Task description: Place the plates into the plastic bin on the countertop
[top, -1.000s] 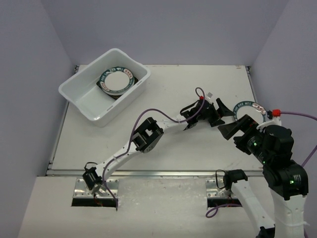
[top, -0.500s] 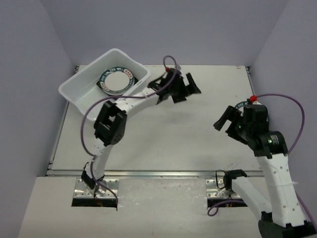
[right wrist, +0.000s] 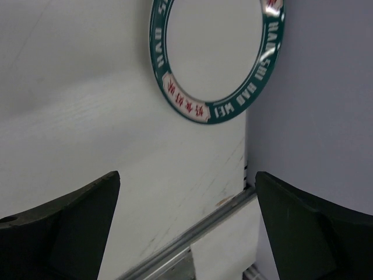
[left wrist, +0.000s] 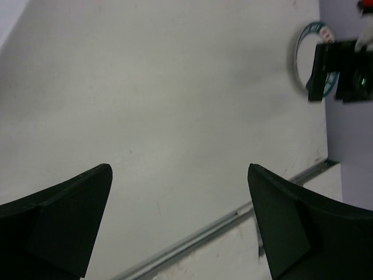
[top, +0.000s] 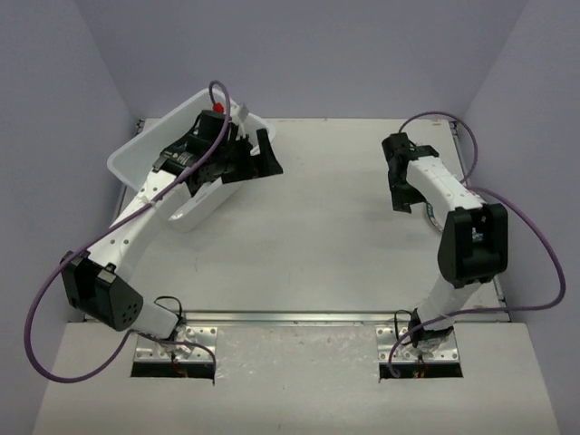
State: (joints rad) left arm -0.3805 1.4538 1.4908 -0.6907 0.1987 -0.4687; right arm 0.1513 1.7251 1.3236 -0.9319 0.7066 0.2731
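Note:
A round white plate with a teal-and-red ringed rim [right wrist: 215,58] lies on the countertop [top: 317,236] by the right wall. In the top view my right arm covers most of it. My right gripper [top: 401,195] hangs open just left of that plate, which shows ahead of its empty fingers [right wrist: 186,227]. The left wrist view shows the same plate [left wrist: 303,55] far off, behind the right gripper. My left gripper [top: 258,149] is open and empty at the right end of the plastic bin [top: 127,168]. The left arm hides the bin's inside.
A metal rail [top: 299,317] runs along the countertop's near edge. Purple walls close in the left, back and right sides. Purple cables loop over both arms.
The left arm has swung from the middle of the countertop back to the bin. The right arm has stretched out and moved its gripper farther back beside the plate. Both grippers stayed open.

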